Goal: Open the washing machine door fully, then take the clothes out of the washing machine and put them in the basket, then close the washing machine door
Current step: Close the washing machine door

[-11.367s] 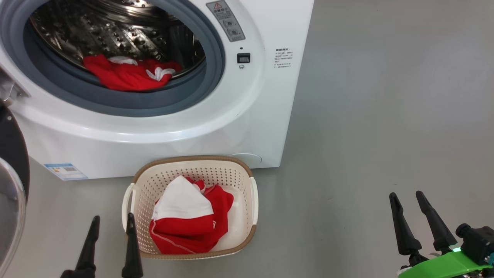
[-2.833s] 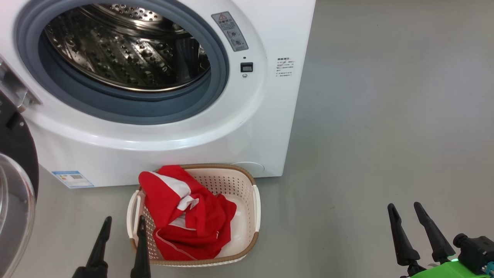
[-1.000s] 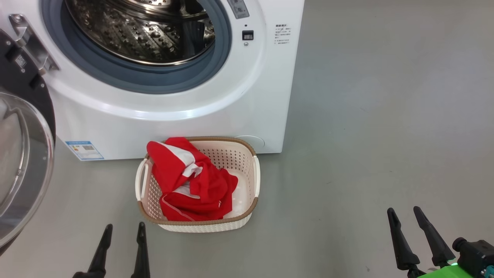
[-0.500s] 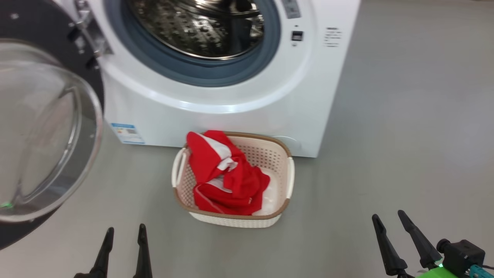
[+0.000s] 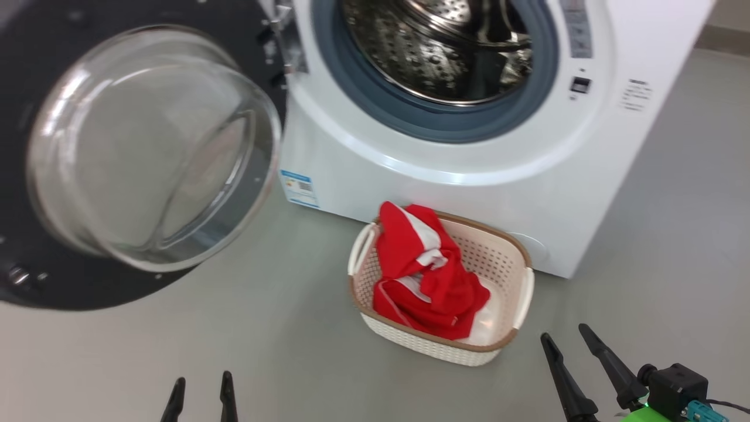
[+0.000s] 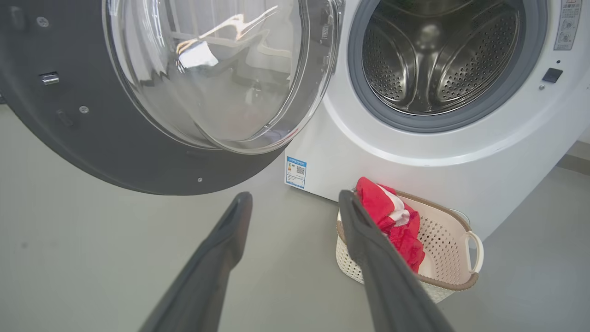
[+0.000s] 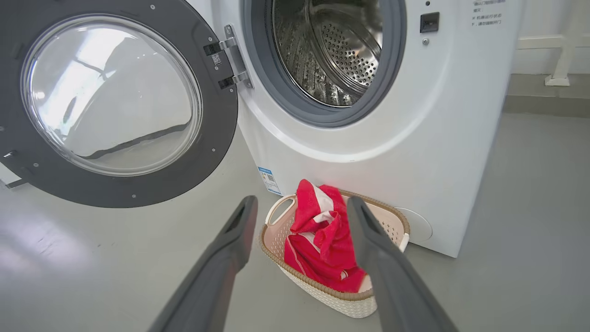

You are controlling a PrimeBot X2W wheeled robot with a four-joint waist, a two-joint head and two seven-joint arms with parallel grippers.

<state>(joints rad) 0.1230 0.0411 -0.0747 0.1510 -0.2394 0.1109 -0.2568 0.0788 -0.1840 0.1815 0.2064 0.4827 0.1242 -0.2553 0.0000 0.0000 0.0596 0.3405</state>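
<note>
Washing machine door: open, ahead-left of left gripper.
Fingers: parted, empty; right gripper likewise.
Push: rim, not glass.

The grey floor bears the washing machine and the basket beside it.

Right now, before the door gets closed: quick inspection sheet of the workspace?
Surface: grey floor, smooth.
Job's things: washing machine door swung wide open; washing machine, its drum looks empty; clothes, red and white, heaped in the basket, rising above its rim on one side; basket on the floor against the machine's front.
Clutter: nothing seen.
Grippers: left gripper open, empty; right gripper open, empty; both apart from everything.
Cables: one thin dark cable by the right wrist.
Surroundings: wall base behind the machine.
</note>
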